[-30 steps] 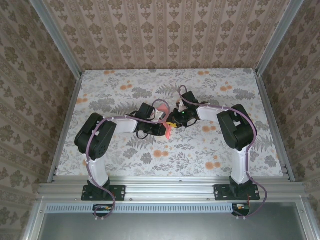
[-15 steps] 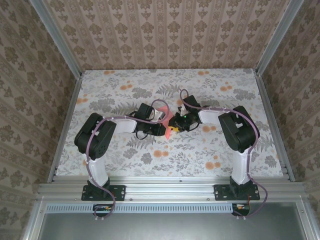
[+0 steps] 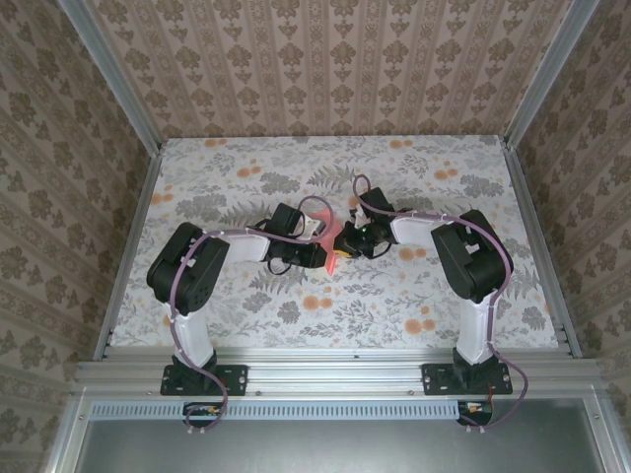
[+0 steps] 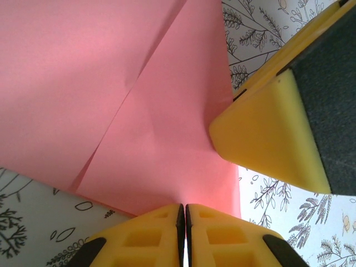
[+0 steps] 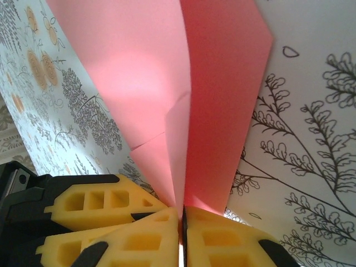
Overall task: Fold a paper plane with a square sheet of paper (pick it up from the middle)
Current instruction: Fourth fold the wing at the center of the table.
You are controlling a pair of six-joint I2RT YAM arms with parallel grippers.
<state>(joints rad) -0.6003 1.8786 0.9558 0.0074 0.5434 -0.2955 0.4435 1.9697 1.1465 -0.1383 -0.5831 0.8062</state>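
Observation:
The coral-pink sheet of paper [image 3: 332,256] is folded, with creases and flaps, and is held between both grippers over the middle of the table. My left gripper [image 4: 183,214] is shut on one edge of the sheet of paper [image 4: 139,111]; diagonal creases run across the sheet there. My right gripper [image 5: 182,214] is shut on the centre fold of the sheet of paper [image 5: 167,83], whose two sides spread away from the pinch in a V. In the top view the left gripper [image 3: 317,248] and the right gripper [image 3: 343,244] almost touch.
One yellow finger of the right gripper [image 4: 267,133] crowds the left wrist view. The left gripper's fingers [image 5: 94,208] sit close beside my right jaws. The flower-print table [image 3: 246,177] has a metal frame [image 3: 128,236] and patterned walls around it.
The right gripper's jaws have closed on the paper's fold. The right arm has shifted slightly, and the paper's tip still sits about where it was between the grippers. The left arm has not moved.

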